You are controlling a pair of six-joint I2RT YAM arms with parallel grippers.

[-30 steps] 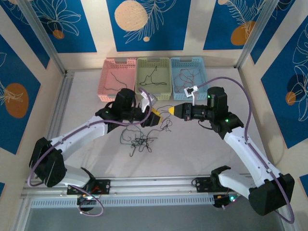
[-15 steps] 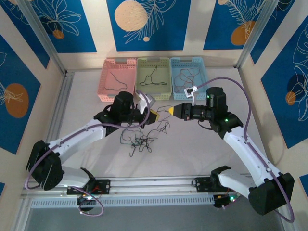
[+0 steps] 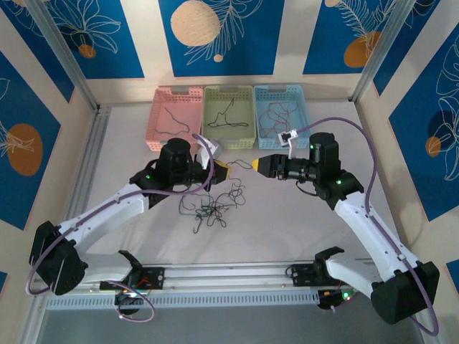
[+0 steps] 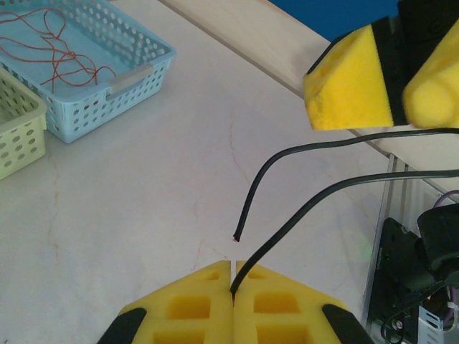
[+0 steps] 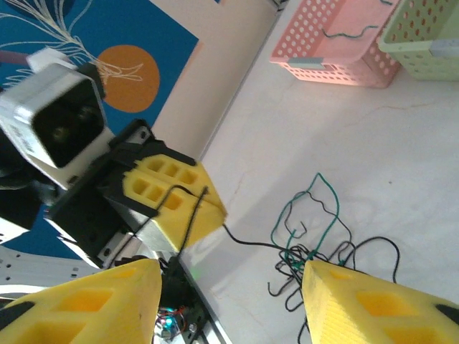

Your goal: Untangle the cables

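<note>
The cables lie in a loose black and dark green tangle (image 3: 211, 209) on the white table, between the arms; the right wrist view shows the tangle (image 5: 315, 251) below my fingers. My left gripper (image 3: 225, 170) hovers above it, shut on one black cable (image 4: 304, 211) pinched between its yellow pads (image 4: 193, 301). That cable (image 5: 244, 241) runs from the left gripper (image 5: 215, 211) down into the tangle. My right gripper (image 3: 257, 164) faces it a short gap away, and its jaws stand open and hold nothing (image 5: 231, 264). A loose black end (image 4: 238, 235) hangs free.
Three baskets stand at the back: pink (image 3: 174, 118) and green (image 3: 229, 117) with dark cables, blue (image 3: 280, 115) with red ones. The blue basket (image 4: 107, 79) is to the right of my left gripper. Metal rail (image 3: 229, 276) at the near edge.
The right gripper has opened and let go of the black cable. The left gripper has shut on it and drawn back to the left, so the two grippers are farther apart.
</note>
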